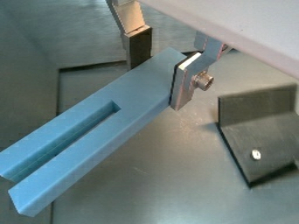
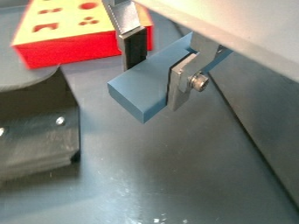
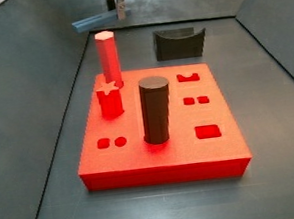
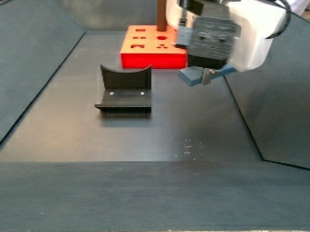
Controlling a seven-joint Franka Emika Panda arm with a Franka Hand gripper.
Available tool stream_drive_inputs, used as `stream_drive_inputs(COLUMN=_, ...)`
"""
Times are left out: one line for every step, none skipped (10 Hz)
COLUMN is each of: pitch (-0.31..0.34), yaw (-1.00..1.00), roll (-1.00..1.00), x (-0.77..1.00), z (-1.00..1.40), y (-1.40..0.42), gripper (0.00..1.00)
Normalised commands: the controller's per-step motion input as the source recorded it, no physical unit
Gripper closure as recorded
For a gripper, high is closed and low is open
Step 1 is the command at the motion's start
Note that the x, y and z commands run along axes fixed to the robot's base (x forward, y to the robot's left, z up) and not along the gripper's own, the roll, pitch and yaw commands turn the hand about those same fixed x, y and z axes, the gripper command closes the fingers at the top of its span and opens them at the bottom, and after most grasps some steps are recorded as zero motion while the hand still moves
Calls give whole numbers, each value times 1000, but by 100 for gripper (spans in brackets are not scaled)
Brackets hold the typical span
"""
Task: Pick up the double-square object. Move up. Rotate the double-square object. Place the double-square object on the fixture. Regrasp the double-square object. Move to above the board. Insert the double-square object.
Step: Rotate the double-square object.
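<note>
- Dark grey floor with sloped grey walls all round, and the action is up in the air above it.
- Gripper hangs clear of the floor, its silver fingers pinching the double-square object across one end.
- Both wrist views show that blue-grey bar jutting out from the pads, held roughly level; its stepped groove shows plainly in a wrist view.
- In a side view the gripper sits beside the fixture, apart from it, with the bar off the floor.
- Board lies well apart from the held bar, carrying two red pegs and a dark cylinder.
- Fixture stands behind the board in a side view, nothing on it.
</note>
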Motion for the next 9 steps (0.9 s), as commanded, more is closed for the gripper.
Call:
stream_drive_inputs(pitch=-3, yaw=-1000, roll=-5, x=6, z=1, y=22, gripper=100)
stream_drive_inputs(pitch=-3, yaw=-1000, roll=-5, x=6, z=1, y=22, gripper=100)
stream_drive_inputs(pitch=-3, yaw=-1000, roll=-6, x=6, z=1, y=22, gripper=100)
stream_drive_inputs(pitch=-3, yaw=-1000, roll=-6, x=6, z=1, y=22, gripper=100)
stream_drive_inputs(pitch=-3, yaw=-1000, roll=-6, x=6, z=1, y=22, gripper=100)
stream_drive_inputs(pitch=-3, yaw=-1000, roll=-6, x=6, z=1, y=22, gripper=100)
stream_drive_inputs(pitch=-3, yaw=-1000, roll=-6, x=7, z=1, y=21, gripper=100)
stream_drive_inputs(pitch=-4, yaw=-1000, roll=-7, x=6, z=1, y=21, gripper=100)
stream_drive_inputs(pitch=-4, yaw=-1000, roll=-7, x=6, z=2, y=22, gripper=100)
